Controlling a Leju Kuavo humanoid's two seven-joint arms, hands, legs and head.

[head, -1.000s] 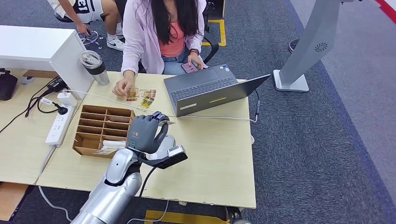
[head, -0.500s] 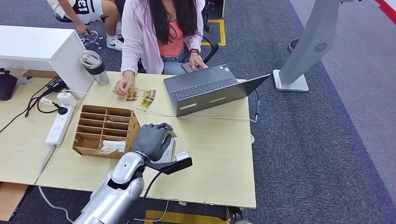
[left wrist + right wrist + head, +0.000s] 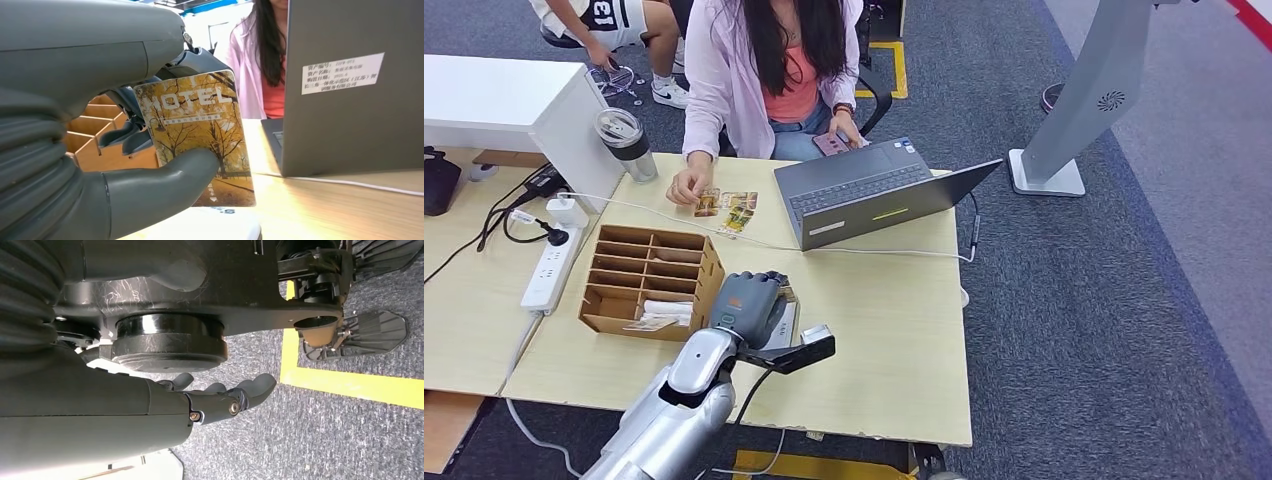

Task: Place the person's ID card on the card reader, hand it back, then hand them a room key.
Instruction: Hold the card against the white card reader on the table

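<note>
Left hand [image 3: 100, 165] pinching hotel-print card [image 3: 197, 132] between thumb and fingers, card upright | low over white card reader [image 3: 780, 325] on table [image 3: 884, 340], beside wooden organizer [image 3: 649, 275] | right hand [image 3: 220, 397] hanging over carpet, fingers apart, holding nothing | laptop [image 3: 874, 195] beyond, person [image 3: 769, 70] seated behind.

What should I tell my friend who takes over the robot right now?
Left hand: holds a card with autumn trees and HOTEL printed on it, thumb pressed on its face, low over the white card reader by the wooden organizer.
Right hand: hangs by the robot's side over the carpet, fingers apart, holding nothing.
More cards lie on the table by the person's hand, next to the laptop.
Done: card picked up and brought to the reader.
Left: set it on the reader, hand it back, then hand over a room key.
</note>
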